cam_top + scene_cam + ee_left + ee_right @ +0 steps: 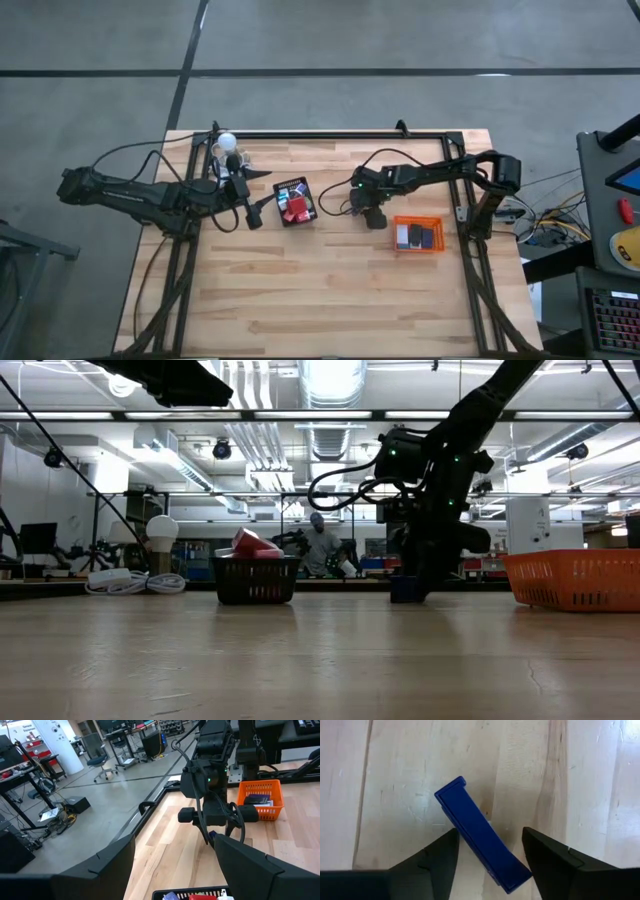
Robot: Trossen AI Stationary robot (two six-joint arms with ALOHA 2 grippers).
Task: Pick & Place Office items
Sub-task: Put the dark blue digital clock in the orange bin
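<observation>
The wooden bench [330,290] carries everything. Over it reach two dark arms: the left arm [140,195] comes in from the left edge, its fingers [252,215] hovering just beside the black mesh tray [295,201] and spread with nothing between them. The right arm [440,172] comes from the right edge and bends down near the middle of the bench, between the two trays.

The orange tray [418,235] sits toward the right edge and holds a few dark flat pieces [417,237]. The black mesh tray stands nearer the far-left part of the bench, filled with red, blue and white office items [293,204] — a red one [252,543] rises above its rim in the low view.

A white round bulb [227,141] with cords lies by the far-left corner.

The right fingers [490,857] stand apart on either side of a blue flat rectangle [482,842] lying on the bare wood — whether they touch it I cannot tell.
</observation>
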